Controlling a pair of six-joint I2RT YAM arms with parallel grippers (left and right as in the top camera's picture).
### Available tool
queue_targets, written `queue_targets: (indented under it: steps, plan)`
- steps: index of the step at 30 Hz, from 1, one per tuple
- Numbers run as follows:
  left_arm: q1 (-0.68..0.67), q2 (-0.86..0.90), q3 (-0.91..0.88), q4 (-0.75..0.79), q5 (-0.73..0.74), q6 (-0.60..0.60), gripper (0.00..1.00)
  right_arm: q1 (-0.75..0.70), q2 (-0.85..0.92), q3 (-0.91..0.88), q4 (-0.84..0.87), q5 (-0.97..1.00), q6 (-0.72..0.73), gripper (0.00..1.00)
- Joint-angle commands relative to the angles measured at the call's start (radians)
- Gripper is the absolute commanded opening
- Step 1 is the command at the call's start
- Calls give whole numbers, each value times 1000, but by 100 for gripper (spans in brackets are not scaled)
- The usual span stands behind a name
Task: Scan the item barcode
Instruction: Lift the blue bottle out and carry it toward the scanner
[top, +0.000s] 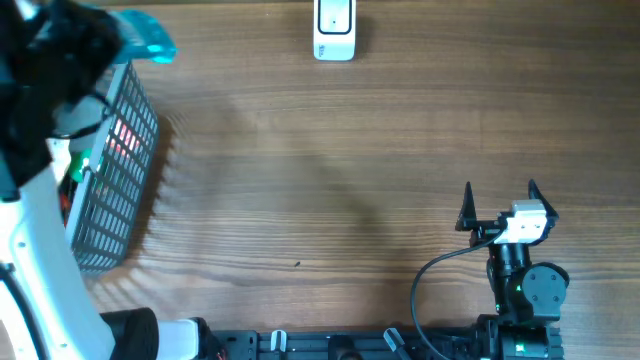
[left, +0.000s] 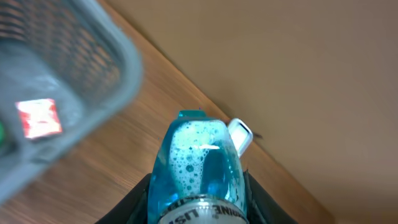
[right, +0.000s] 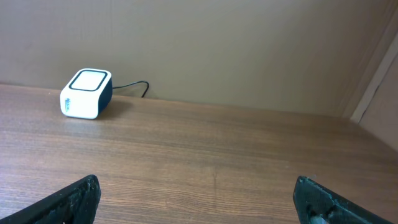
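A clear blue bottle (left: 199, 168) of bubbly liquid, with a white printed label at its near end, is the item. My left gripper (left: 198, 211) is shut on it, a dark finger pressed to each side. In the overhead view the bottle (top: 145, 38) sticks out of the left gripper (top: 105, 40), held above the far left corner over the basket. No barcode shows. The white scanner (top: 334, 30) sits at the table's far edge, and appears just past the bottle as the scanner (left: 240, 135). My right gripper (top: 500, 200) stands open and empty near the front right.
A grey plastic basket (top: 115, 170) at the left edge holds several items, one with a red label (top: 122, 140). The scanner (right: 87, 93) and its black cable lie against the back wall. Bare wooden table (top: 330, 180) lies between basket, scanner and right arm.
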Motion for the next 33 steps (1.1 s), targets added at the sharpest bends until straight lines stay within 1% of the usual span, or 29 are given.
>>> queue_targets:
  steps: [1,5,11,14,21,25,27,28,30,33]
  plan:
    - [-117,13,13,23,-87,-68,36,-4,0,-1,2,-16,-10,100]
    - [-247,74,13,16,-164,-117,36,-4,0,-1,2,-16,-10,100]
    - [-382,203,13,-36,-323,-230,35,-4,0,-1,2,-16,-10,100]
    - [-425,276,13,-51,-369,-274,35,-4,0,-1,2,-16,-10,100]
    - [-466,419,13,-60,-409,-343,34,-4,0,-1,2,-16,-10,100]
    - [-470,491,13,-97,-462,-499,32,-4,0,-1,2,-16,-10,99]
    - [-472,522,13,-116,-488,-596,31,-4,0,-1,2,-16,-10,100]
    - [-474,537,13,-118,-497,-636,31,-4,0,-1,2,-16,-10,100]
    - [-479,564,13,-128,-510,-697,36,-4,0,-1,2,-16,-10,100]
    - [-486,603,13,-142,-548,-764,37,-4,0,-1,2,-16,-11,100]
